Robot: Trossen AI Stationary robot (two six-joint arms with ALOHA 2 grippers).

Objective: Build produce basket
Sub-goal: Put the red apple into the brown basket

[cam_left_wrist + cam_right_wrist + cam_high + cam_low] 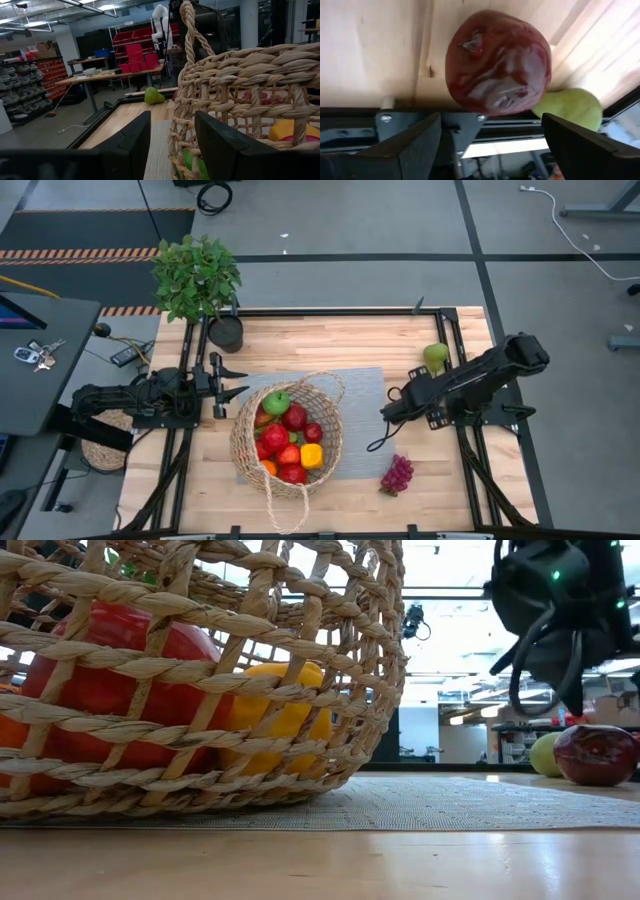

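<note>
A pale wooden plank table [350,490] carries a grey woven mat [365,395], and on it stands the large round tan wicker basket [288,438], filled with produce [285,442]: red and green apples, a yellow pepper [275,705]. The right gripper [490,137] hovers with fingers spread wide just above a dark red apple [497,62] beside a green pear [572,107]. The left gripper [232,381] waits open at the basket's rim. Purple grapes [397,474] lie apart. Beyond: red storage bins [135,55], shelving
</note>
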